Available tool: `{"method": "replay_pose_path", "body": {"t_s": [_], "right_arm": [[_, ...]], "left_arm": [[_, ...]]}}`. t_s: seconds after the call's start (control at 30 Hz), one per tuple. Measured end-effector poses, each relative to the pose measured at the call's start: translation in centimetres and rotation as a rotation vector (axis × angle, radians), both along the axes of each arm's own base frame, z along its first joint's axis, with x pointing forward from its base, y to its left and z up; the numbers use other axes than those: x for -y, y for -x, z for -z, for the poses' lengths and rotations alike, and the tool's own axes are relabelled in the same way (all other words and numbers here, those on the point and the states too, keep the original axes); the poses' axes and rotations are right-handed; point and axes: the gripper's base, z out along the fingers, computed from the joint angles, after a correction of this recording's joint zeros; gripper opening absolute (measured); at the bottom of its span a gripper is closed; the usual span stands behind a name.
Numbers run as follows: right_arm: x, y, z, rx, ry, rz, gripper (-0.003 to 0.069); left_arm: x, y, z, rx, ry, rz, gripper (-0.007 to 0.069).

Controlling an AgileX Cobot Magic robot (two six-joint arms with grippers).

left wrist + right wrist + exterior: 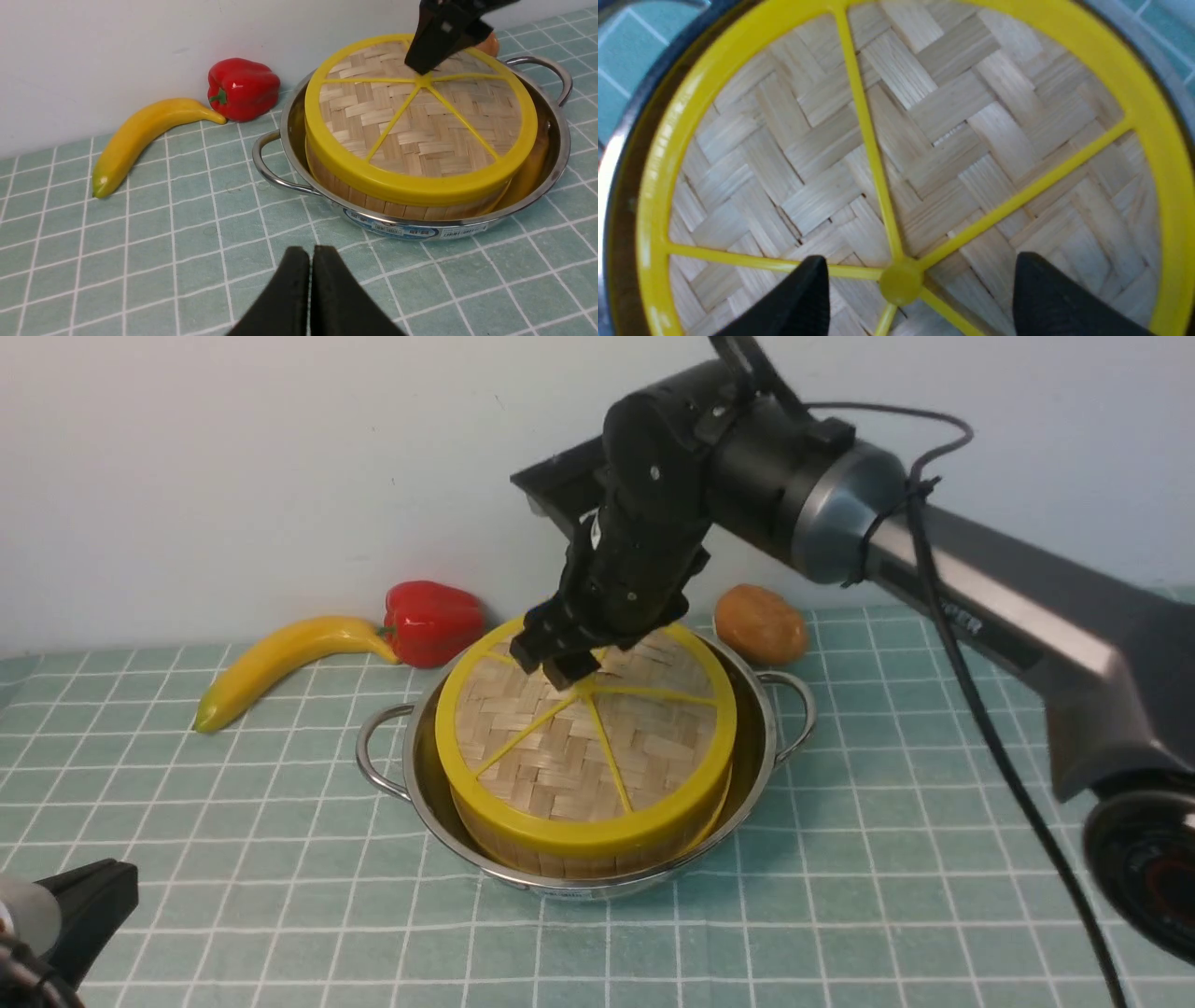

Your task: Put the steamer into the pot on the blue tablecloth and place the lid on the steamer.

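The shiny pot [789,691] [558,140] stands on the blue tablecloth [280,784]. Inside it sits the bamboo steamer [560,859] [369,198], of which only the strip wall shows. The woven lid [635,737] [420,135] [924,140] lies flat on top of the steamer. My right gripper [565,658] [920,275] hangs over the lid's centre knob [901,282], open, its two fingers standing apart on either side of the knob. My left gripper [310,254] hovers high over the near left corner of the cloth, away from the pot, shut and empty.
A yellow banana [280,663] and a red pepper [434,621] lie by the back wall left of the pot. A brown roundish fruit [761,623] sits behind the pot on the right. The right arm [980,588] reaches in from the right.
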Motion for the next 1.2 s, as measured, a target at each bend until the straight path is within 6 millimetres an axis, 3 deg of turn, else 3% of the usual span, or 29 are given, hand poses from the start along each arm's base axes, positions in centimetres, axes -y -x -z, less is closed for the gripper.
{"method": "replay_pose_path", "body": {"t_s": [0.03, 0.07, 0.1, 0.13, 0.17, 0.2, 0.23, 0.27, 0.3, 0.33, 0.37, 0.43, 0.47, 0.5, 0.57, 0.6, 0.63, 0.67, 0.7, 0.77, 0.93, 1.2], "right_arm": [[0.6, 0.8, -2.7, 0.042, -0.032, 0.000, 0.0547], [0.8, 1.0, -3.5, 0.055, -0.042, 0.000, 0.0549], [1.7, 2.1, -6.7, 0.107, -0.083, 0.000, 0.0554], [2.3, 2.9, -8.6, 0.141, -0.108, 0.000, 0.0556], [2.5, 3.1, -9.1, 0.150, -0.115, 0.000, 0.0556], [3.3, 4.1, -11.1, 0.187, -0.140, 0.000, 0.0555], [5.2, 6.3, -15.3, 0.275, -0.181, 0.006, 0.0548], [6.7, 7.9, -17.9, 0.340, -0.203, 0.013, 0.0533], [7.4, 8.5, -18.8, 0.365, -0.210, 0.017, 0.0530], [9.8, 11.1, -21.9, 0.451, -0.226, 0.033, 0.0491], [11.3, 12.7, -23.4, 0.494, -0.234, 0.043, 0.0463], [15.1, 16.9, -26.2, 0.579, -0.256, 0.064, 0.0370], [16.3, 18.4, -26.5, 0.592, -0.258, 0.068, 0.0322], [18.7, 21.4, -27.1, 0.618, -0.277, 0.077, 0.0233], [20.6, 23.8, -26.5, 0.614, -0.278, 0.079, 0.0113], [21.0, 24.3, -26.2, 0.610, -0.278, 0.081, 0.0099], [22.3, 26.0, -24.9, 0.610, -0.287, 0.079, 0.0020], [23.1, 27.1, -23.7, 0.629, -0.308, 0.077, -0.0006], [23.2, 27.3, -23.5, 0.632, -0.311, 0.076, -0.0008], [24.3, 29.0, -20.4, 0.695, -0.390, 0.074, -0.0015], [24.7, 30.1, -13.8, 0.752, -0.502, 0.064, -0.0014], [24.8, 30.3, -8.2, 0.751, -0.452, 0.030, -0.0006]], "left_arm": [[0.0, 0.0, 0.0, 0.000, 0.000, 0.000, 0.0006], [0.0, 0.0, 0.0, 0.000, 0.000, 0.000, 0.0007], [0.0, 0.0, 0.0, 0.000, 0.001, 0.000, 0.0012], [0.0, 0.0, 0.0, 0.000, 0.001, 0.000, 0.0012], [0.0, 0.0, 0.0, 0.000, 0.001, 0.000, 0.0012], [0.0, 0.0, 0.0, 0.000, 0.001, 0.000, 0.0013], [0.0, 0.0, 0.0, 0.000, 0.001, 0.000, 0.0014], [0.0, 0.0, 0.0, 0.000, 0.001, 0.000, 0.0020], [0.0, 0.0, 0.0, 0.000, 0.001, 0.000, 0.0021], [0.0, 0.0, 0.0, 0.000, 0.001, 0.000, 0.0022], [0.0, 0.0, 0.0, 0.000, 0.001, 0.000, 0.0022], [0.0, 0.0, 0.0, 0.000, 0.001, 0.000, 0.0022], [0.0, 0.0, 0.0, 0.000, 0.001, 0.000, 0.0023], [0.0, 0.0, 0.0, 0.000, 0.001, 0.000, 0.0031], [0.0, 0.0, 0.0, 0.000, 0.001, 0.000, 0.0034], [0.0, 0.0, 0.0, 0.000, 0.001, 0.000, 0.0035], [0.0, 0.0, 0.0, 0.000, 0.002, -0.001, 0.0041], [0.0, 0.0, 0.0, 0.000, 0.002, -0.001, 0.0043], [0.0, 0.0, 0.0, 0.000, 0.002, -0.001, 0.0043], [0.0, 0.0, 0.0, 0.000, 0.002, -0.001, 0.0043], [0.0, 0.0, 0.0, 0.000, 0.002, -0.001, 0.0055], [0.0, 0.0, 0.0, 0.000, 0.002, -0.001, 0.0072]]}}
